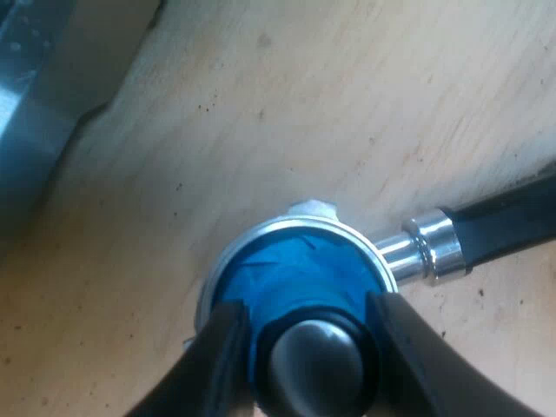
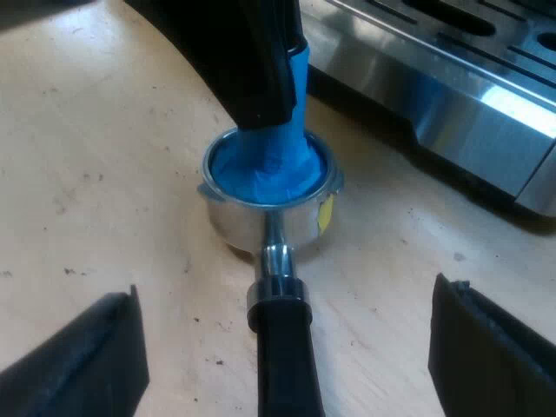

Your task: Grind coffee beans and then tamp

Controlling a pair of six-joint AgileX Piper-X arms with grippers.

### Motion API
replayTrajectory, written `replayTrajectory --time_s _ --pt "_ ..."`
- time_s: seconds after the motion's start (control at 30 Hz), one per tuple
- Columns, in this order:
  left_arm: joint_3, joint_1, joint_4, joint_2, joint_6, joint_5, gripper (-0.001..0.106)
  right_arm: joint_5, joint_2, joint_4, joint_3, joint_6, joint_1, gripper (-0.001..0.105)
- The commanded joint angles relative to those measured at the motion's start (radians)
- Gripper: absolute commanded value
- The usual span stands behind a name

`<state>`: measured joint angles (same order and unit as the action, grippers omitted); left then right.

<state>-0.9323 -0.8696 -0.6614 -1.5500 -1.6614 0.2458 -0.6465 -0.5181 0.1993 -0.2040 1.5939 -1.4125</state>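
Note:
The metal holder [image 1: 304, 234] [image 2: 261, 217] rests on the wooden table, its dark handle [image 1: 508, 226] [image 2: 282, 347] lying flat. A blue tamper [image 1: 291, 278] [image 2: 265, 169] stands inside the holder's basket, its dark knob [image 1: 314, 365] between my left fingers. My left gripper [image 1: 304, 347] is shut on the tamper from above; in the right wrist view it [image 2: 261, 78] reaches down onto the tamper. My right gripper [image 2: 287, 347] is open, its fingers spread wide on either side of the handle without touching it.
The espresso machine's metal drip tray [image 2: 452, 78] lies just beyond the holder. A metal edge of the machine [image 1: 43, 113] borders the wooden table [image 1: 261, 113].

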Motion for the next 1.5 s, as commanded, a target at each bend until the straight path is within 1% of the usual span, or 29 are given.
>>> replayTrajectory --time_s 0.03,0.17,0.37,0.5,0.67,0.8,0.83,0.87,1.0,1.13,1.2,1.3,1.37,1.5 --pt "0.050 -0.003 -0.090 -0.037 0.008 -0.011 0.000 -0.007 0.006 -0.008 -0.001 -0.001 -0.002 0.070" --pt "0.020 -0.003 -0.091 0.000 0.014 -0.006 0.000 -0.007 0.006 -0.008 -0.001 -0.001 -0.002 0.070" --pt "-0.042 -0.003 -0.103 0.013 0.014 -0.002 0.000 -0.007 0.006 -0.054 -0.001 0.003 -0.002 0.070" --pt "-0.091 -0.003 -0.143 0.013 0.029 -0.002 0.000 -0.007 0.006 -0.068 -0.011 0.020 -0.002 0.070" --pt "-0.137 -0.003 -0.158 0.028 0.033 -0.006 0.000 -0.007 0.006 -0.068 -0.040 0.066 -0.002 0.070" --pt "-0.162 -0.003 -0.191 0.053 0.045 -0.010 0.000 -0.007 0.006 -0.068 -0.051 0.070 -0.002 0.070" --pt "-0.168 -0.003 -0.211 0.063 0.052 -0.029 0.000 -0.007 0.006 -0.068 -0.052 0.070 -0.002 0.070" --pt "-0.168 -0.003 -0.217 0.076 0.056 -0.050 0.000 -0.007 0.006 -0.068 -0.052 0.070 -0.002 0.070" --pt "-0.168 0.019 -0.252 0.126 0.068 -0.061 0.000 -0.007 0.006 -0.068 -0.060 0.070 -0.002 0.070" --pt "-0.168 0.095 -0.313 0.187 0.068 -0.053 0.000 0.001 0.006 -0.053 -0.091 0.070 -0.002 0.070" --pt "-0.161 0.131 -0.333 0.211 0.068 -0.046 0.000 0.027 0.006 -0.036 -0.110 0.070 -0.002 0.070" --pt "-0.123 0.169 -0.337 0.261 0.065 -0.047 0.000 0.081 0.006 -0.007 -0.146 0.070 0.000 0.070" --pt "-0.081 0.200 -0.337 0.304 0.027 -0.047 0.000 0.110 0.006 0.029 -0.171 0.070 0.000 0.070" --pt "-0.007 0.262 -0.329 0.365 -0.007 -0.047 0.000 0.178 0.006 0.083 -0.208 0.068 0.000 0.070"
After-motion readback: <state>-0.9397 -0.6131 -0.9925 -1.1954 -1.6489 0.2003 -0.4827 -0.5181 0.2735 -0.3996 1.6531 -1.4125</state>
